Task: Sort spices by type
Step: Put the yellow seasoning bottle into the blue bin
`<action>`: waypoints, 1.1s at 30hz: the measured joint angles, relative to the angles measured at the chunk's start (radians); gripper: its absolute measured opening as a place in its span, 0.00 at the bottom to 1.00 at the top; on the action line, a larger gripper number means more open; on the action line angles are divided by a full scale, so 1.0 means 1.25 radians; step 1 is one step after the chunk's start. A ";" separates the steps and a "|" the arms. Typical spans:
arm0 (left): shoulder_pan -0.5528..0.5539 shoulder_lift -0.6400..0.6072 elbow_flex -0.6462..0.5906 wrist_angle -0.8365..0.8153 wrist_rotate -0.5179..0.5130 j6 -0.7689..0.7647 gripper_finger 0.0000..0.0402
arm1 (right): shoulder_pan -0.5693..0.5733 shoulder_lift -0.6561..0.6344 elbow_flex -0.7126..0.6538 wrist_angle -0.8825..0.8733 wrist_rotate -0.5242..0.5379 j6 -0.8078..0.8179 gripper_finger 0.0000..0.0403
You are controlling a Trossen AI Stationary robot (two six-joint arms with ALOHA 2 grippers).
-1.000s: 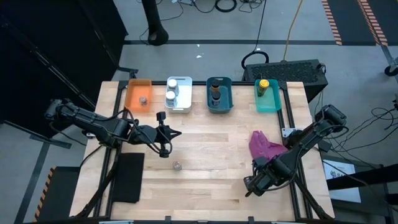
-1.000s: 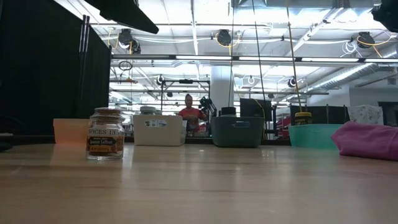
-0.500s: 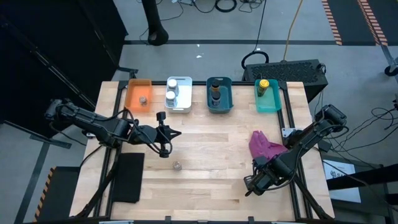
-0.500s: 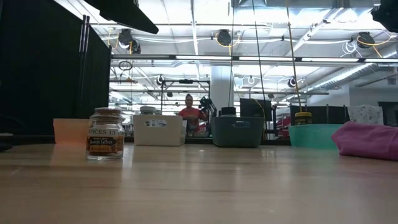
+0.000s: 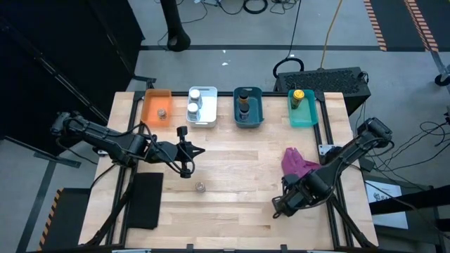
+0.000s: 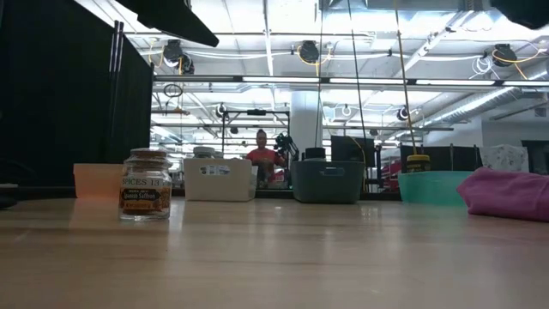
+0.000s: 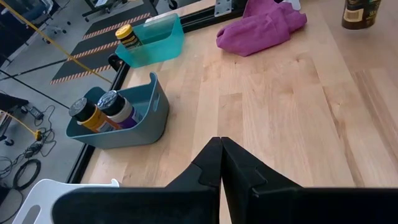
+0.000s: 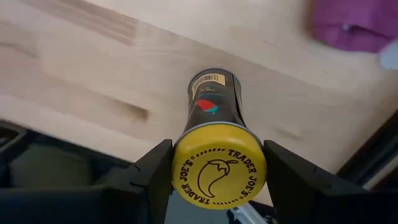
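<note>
Dark cylindrical spice jar with yellow lid (image 8: 214,143) clamped in right gripper (image 8: 217,177), long axis along fingers, lid toward wrist.

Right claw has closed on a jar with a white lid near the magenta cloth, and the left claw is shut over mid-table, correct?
Not quite: the lid is yellow, not white. The right wrist view shows the right claw shut on the yellow-lidded jar. The magenta cloth is close by, and the left claw is shut over mid-table.
</note>
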 joint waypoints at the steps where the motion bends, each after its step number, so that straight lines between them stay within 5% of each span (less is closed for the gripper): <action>1: 0.000 0.000 0.000 0.000 0.000 0.000 0.03 | -0.010 0.000 0.010 -0.002 0.004 -0.016 0.48; 13: 0.000 0.000 0.000 -0.001 0.000 0.001 0.03 | -0.249 0.000 0.141 -0.020 0.081 -0.391 0.48; 26: 0.000 0.000 0.000 -0.023 0.000 0.001 0.03 | -0.575 -0.001 0.361 -0.397 0.167 -0.696 0.48; 33: 0.000 0.000 0.000 -0.022 0.000 0.005 0.03 | -0.756 -0.002 0.364 -0.398 0.157 -0.849 0.48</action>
